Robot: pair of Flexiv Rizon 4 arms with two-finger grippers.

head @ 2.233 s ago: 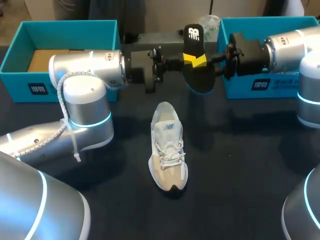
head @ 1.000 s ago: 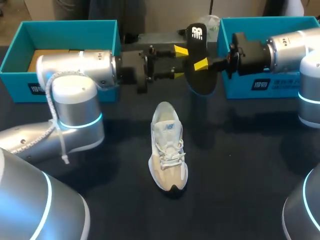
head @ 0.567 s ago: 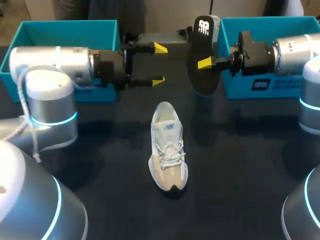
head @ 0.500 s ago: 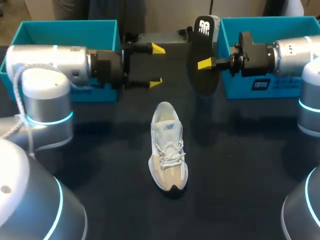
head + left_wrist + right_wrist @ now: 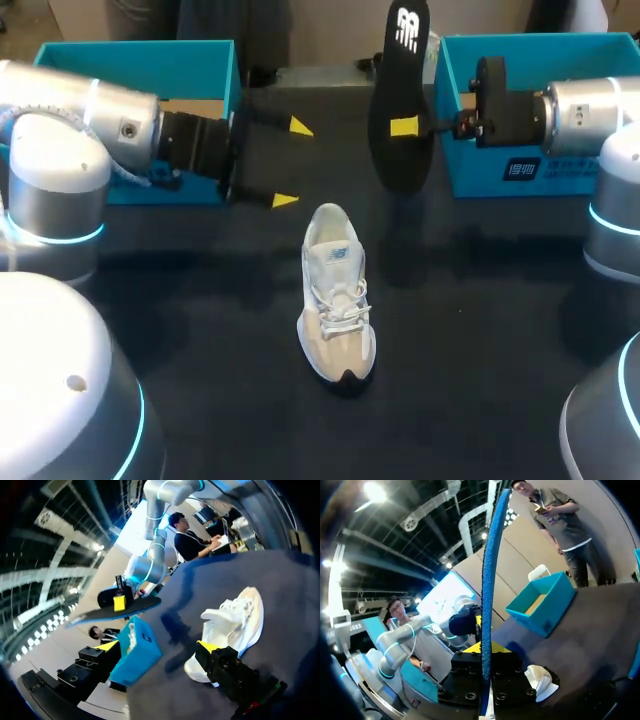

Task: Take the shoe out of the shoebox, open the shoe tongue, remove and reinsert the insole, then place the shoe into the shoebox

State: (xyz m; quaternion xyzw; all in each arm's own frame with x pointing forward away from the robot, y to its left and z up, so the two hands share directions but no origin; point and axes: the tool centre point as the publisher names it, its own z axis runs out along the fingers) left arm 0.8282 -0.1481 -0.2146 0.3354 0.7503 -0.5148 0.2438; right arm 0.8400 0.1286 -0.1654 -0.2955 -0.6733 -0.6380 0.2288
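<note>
Dark table, white shoe mid-table, teal left shoebox and right shoebox behind

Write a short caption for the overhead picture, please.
Right gripper holds the black insole upright; open left gripper hangs near the white shoe.

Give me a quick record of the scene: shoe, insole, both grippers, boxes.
shoe: on its sole at mid-table, toe toward the head camera
insole: out of the shoe, held on edge above the table's far side
right gripper: shut on the insole
left gripper: open, empty, beside the insole, apart from it
left box: teal, far left
right box: teal, far right
</note>
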